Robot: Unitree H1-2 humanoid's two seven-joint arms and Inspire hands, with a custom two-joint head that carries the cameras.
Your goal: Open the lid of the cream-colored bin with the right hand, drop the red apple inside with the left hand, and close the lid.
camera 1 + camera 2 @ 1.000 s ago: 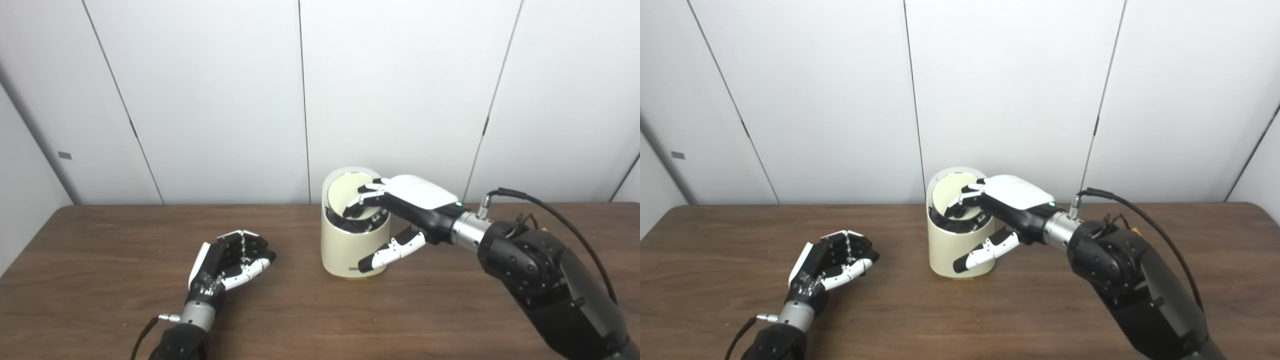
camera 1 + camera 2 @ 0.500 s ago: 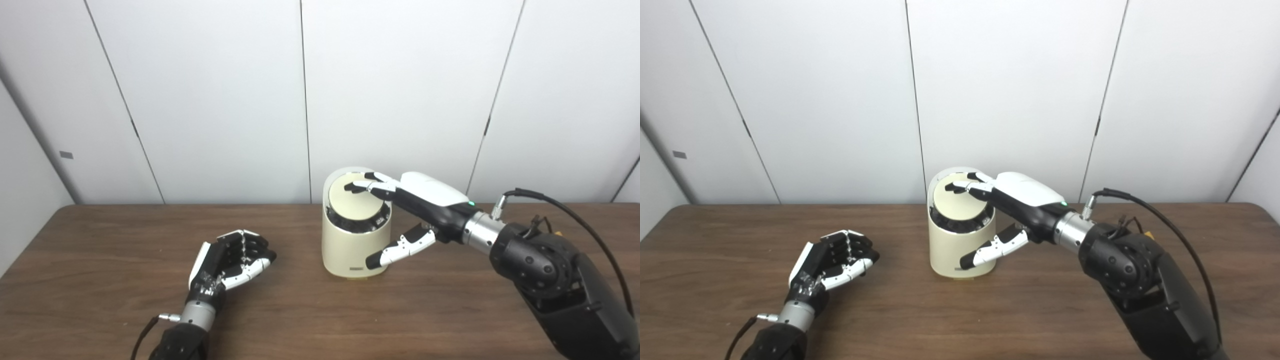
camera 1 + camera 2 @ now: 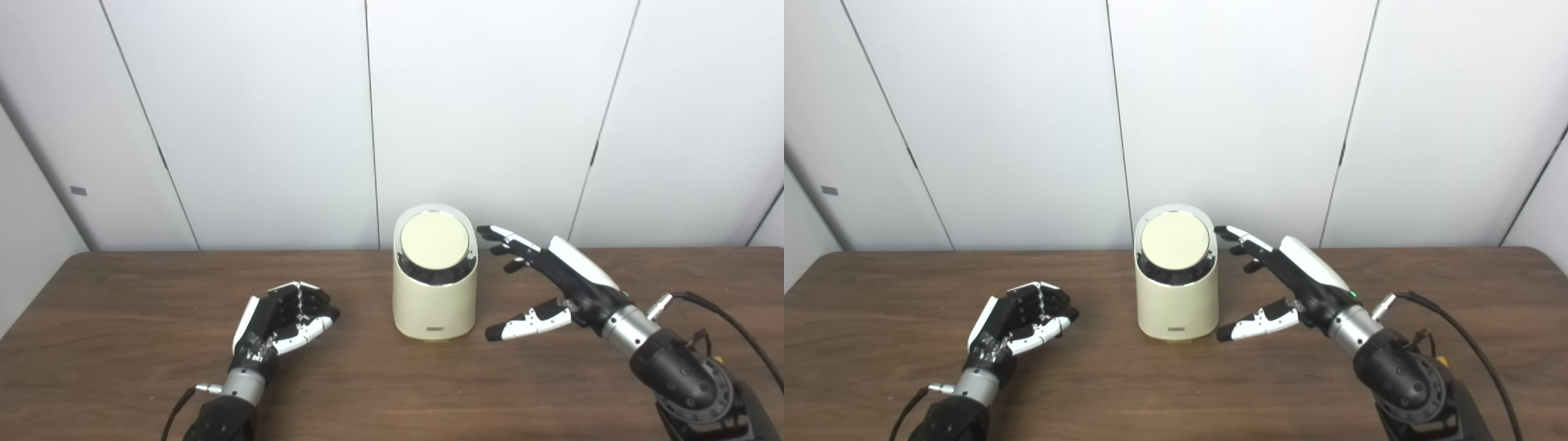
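While the cream-colored cylindrical plastic bin (image 3: 435,288) stands upright near the middle of the dark wooden table (image 3: 122,361), its round cream lid (image 3: 435,240) lies flat in the dark ring at the top, tilted a little toward the cameras and, by the look of it, seated shut. The red apple appears in neither view; it may lie inside the bin, though the shut lid hides this.

The relation that counts is between the lid and the right hand (image 3: 554,282). That hand hovers just to the right of the bin, apart from it, with its fingers (image 3: 508,245) spread and reaching leftward at about lid height, and its thumb (image 3: 527,321) pointing left at the level of the bin's lower wall. It holds nothing and touches nothing. The lid therefore lies to the left of those fingertips and slightly beyond them.

The left hand (image 3: 278,321) rests on the table well to the left of the bin, palm turned toward the bin and fingers curled loosely inward; no object is visible in it, though the curl conceals part of the palm. Of the two, the right hand is plainly nearer the bin.

Judged from the seated lid and the absent apple, the task seems at or near its end.
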